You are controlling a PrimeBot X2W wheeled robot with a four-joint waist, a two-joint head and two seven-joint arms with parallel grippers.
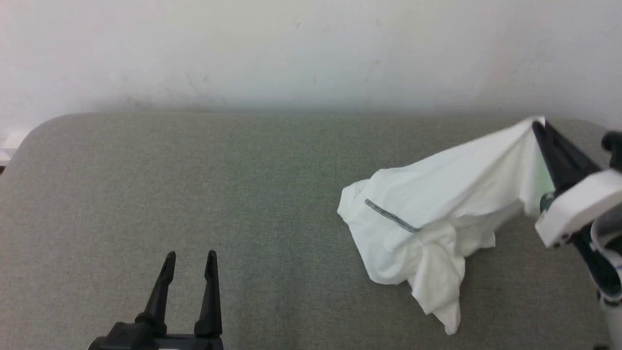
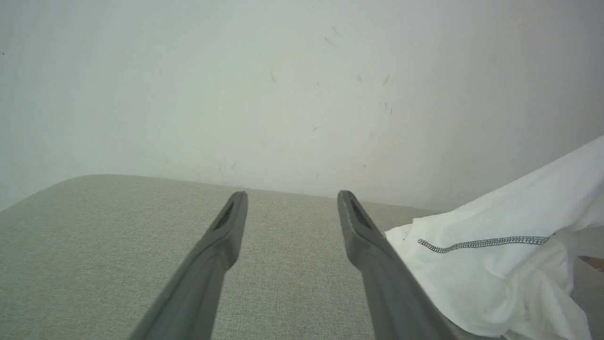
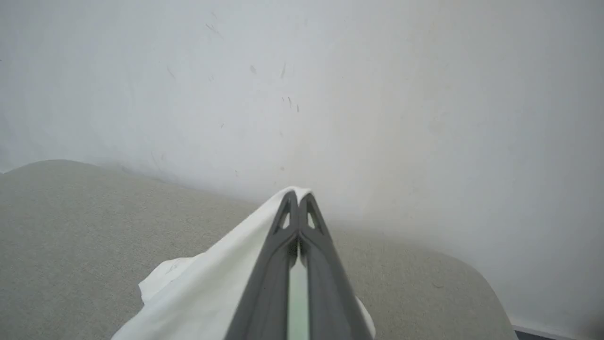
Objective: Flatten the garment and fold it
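Cloth of a grey-green weave covers the work surface (image 1: 194,184), matte and finely grained, with rounded far corners. It is set close against a white wall (image 1: 311,48) marked with faint scuffs and short dark scratches. On the right half of the surface is the garment (image 1: 437,209), of thin white fabric, unflattened and heavily creased. Its bulk sits bunched on the cloth, and one loose fold trails towards the near edge. A dark grey zigzag-stitched seam (image 1: 391,216) runs diagonally across the left part of the heap. At the far right, an edge of the fabric is drawn up off the surface into a taut ridge. That ridge ends at the right gripper (image 1: 538,125), whose two dark fingers are pressed together with the white fabric pinched at their tips. The right wrist view confirms the closed fingers, with fabric draped along their left side. The left gripper (image 1: 190,254) sits at the near left, well apart from the garment, with its fingers spread wide and nothing between them. It does not touch the surface.
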